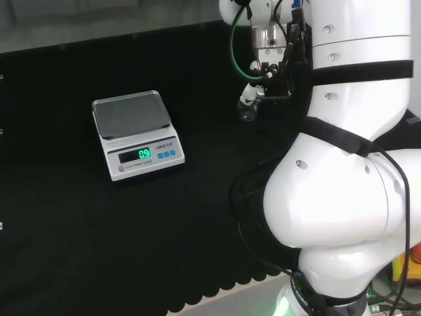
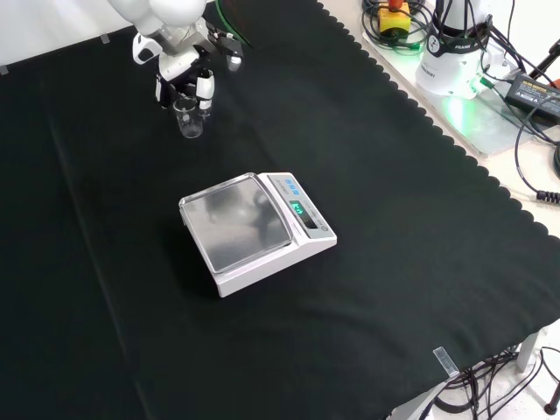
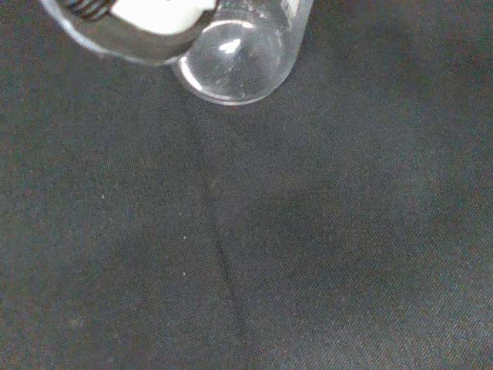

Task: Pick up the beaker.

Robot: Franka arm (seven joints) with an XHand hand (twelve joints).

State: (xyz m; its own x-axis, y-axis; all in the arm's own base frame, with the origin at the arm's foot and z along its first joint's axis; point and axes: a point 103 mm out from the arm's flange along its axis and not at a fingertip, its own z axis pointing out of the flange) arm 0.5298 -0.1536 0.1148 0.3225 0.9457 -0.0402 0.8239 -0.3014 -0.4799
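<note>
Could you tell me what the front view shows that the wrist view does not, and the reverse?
The front view alone shows the scale in the middle of the black cloth, with cables and a power unit past the cloth's scalloped edge, and the robot hand standing around the beaker. The wrist view alone shows the beaker's round clear base from close up and a crease in the cloth. Both share the beaker, the robot hand and the cloth.

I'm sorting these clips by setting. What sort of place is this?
Probably a lab bench set up for robot trials: a digital scale on black cloth, and a clear beaker at the hand.
</note>
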